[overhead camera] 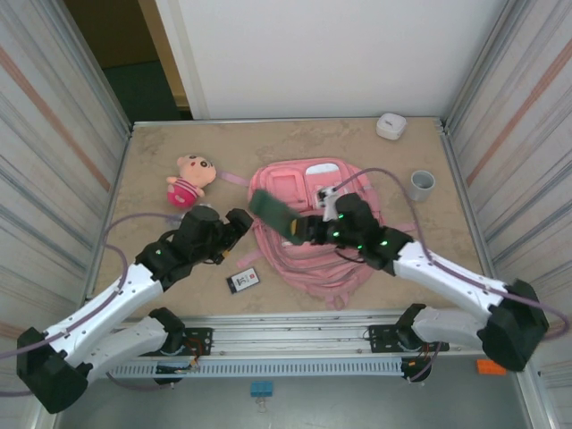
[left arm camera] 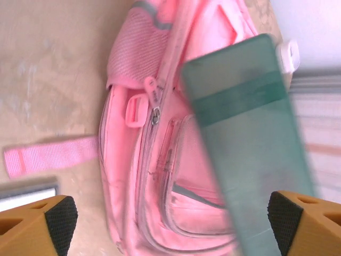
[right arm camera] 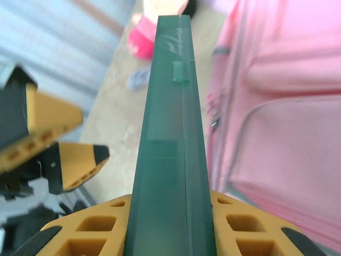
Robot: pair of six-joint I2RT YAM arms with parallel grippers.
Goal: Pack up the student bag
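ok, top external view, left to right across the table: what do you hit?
Plush doll → left claw → student bag → white box → grey cup. The green case and the right claw holding it overlap the bag, so they are left out.

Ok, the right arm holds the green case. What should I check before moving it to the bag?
1. Grip: right gripper shut on green case: ok.
2. Release: left gripper open, apart from the case: ok.
3. Target: student bag lying flat: ok.
4. Opening: main zip open enough for the case: cannot tell.
5. Path: plush doll and card lie off to the side: ok.
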